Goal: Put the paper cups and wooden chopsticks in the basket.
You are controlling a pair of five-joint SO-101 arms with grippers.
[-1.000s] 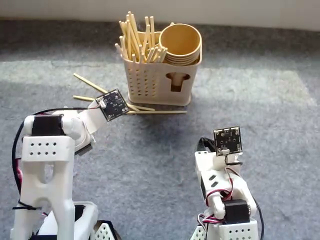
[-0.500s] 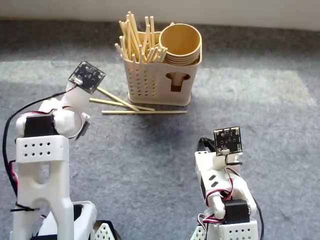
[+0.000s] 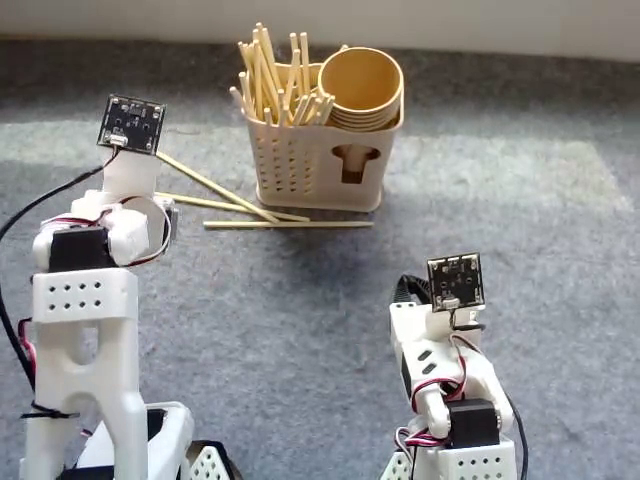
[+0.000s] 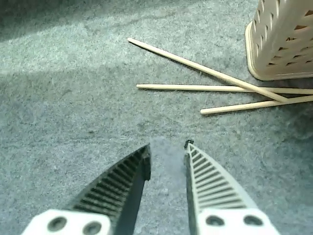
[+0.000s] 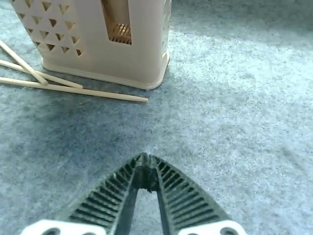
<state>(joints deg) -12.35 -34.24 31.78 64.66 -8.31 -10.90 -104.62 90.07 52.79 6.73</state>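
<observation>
A cream perforated basket (image 3: 320, 160) stands at the back of the carpet, holding a stack of paper cups (image 3: 362, 88) and a bundle of wooden chopsticks (image 3: 275, 80). Three loose chopsticks (image 3: 240, 208) lie on the carpet at its front left, crossing near the basket's corner. In the left wrist view they lie ahead of my left gripper (image 4: 167, 147), which is open and empty; the nearest chopstick (image 4: 254, 105) is a short way off. My right gripper (image 5: 145, 169) is shut and empty, low over the carpet in front of the basket (image 5: 98, 34), the three chopsticks lying ahead and to the left of it.
Grey carpet covers the whole work surface. The left arm's wrist (image 3: 132, 125) is up at the left of the loose chopsticks. The right arm (image 3: 455, 285) sits folded near the front, with open carpet to the right of the basket.
The left arm has swung left and back, from over the chopsticks beside the basket to their far left end, uncovering them. The right arm has kept still.
</observation>
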